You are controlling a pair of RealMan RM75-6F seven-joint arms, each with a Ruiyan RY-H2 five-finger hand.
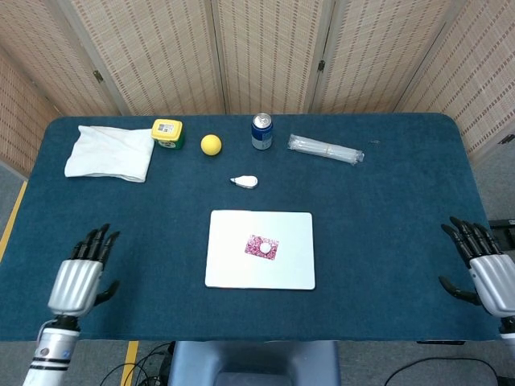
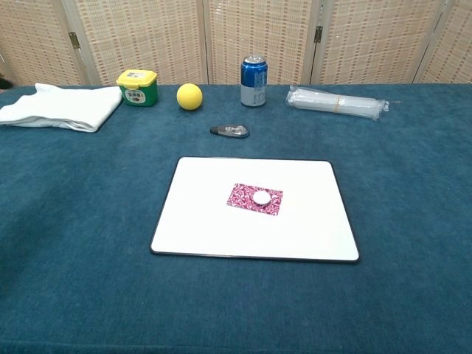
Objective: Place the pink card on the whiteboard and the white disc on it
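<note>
1. My left hand sits at the near table edge around 8 o'clock, fingers spread wide and holding nothing; my right hand is at about 4 o'clock, equally spread and empty.
2. At the centre lies the flat white rectangular whiteboard, with the pink patterned card resting on it.
3. The small white disc sits on top of that card, so I judge both placements done and nothing left.
4. Toward 12 o'clock stand the blue drinks can and the yellow ball, untouched.
</note>
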